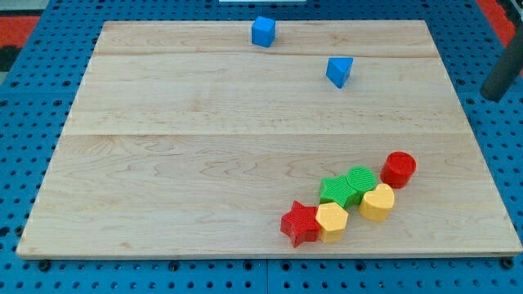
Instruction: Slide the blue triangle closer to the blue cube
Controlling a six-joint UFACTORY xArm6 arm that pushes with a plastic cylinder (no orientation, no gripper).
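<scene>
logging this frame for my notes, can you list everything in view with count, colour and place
cube: 1, blue, top edge of board, near centre
triangle: 1, blue, below and right of the cube, apart from it
cylinder: 1, red, lower right, top end of cluster
green blocks: 2, green, touching, middle of cluster
heart: 1, yellow, below the cylinder
hexagon: 1, yellow, beside the star
star: 1, red, left end of cluster
board: 1, pale wood, on blue pegboard
rod: 1, dark, right edge, off the board; it is my right gripper, its tip in view
</scene>
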